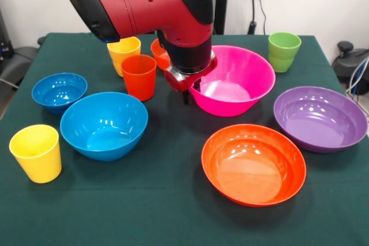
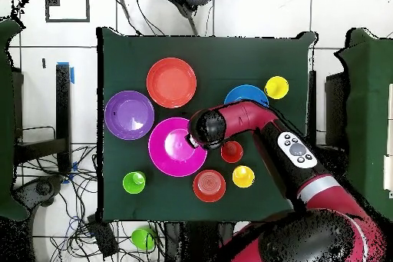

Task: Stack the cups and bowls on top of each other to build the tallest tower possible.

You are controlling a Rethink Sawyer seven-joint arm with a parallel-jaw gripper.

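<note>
My gripper (image 1: 187, 91) hangs low at the left rim of the large pink bowl (image 1: 233, 82), which is empty; the arm's wrist (image 2: 207, 128) hides the gripper from above. No tower stands; every bowl and cup sits apart on the cloth. The orange-red cup (image 1: 138, 77) and a yellow cup (image 1: 124, 55) stand just left of the gripper. The small orange bowl (image 1: 159, 53) is partly hidden behind the arm. The medium blue bowl (image 1: 104, 125), small blue bowl (image 1: 59, 91) and second yellow cup (image 1: 36, 152) lie at the left. The green cup (image 1: 283, 51) stands at the far right.
The wide shallow orange bowl (image 1: 253, 164) and wide shallow purple bowl (image 1: 320, 118) lie at the front right. The green tablecloth (image 1: 167, 211) covers the table. In the overhead view a green object (image 2: 143, 237) lies off the table among cables.
</note>
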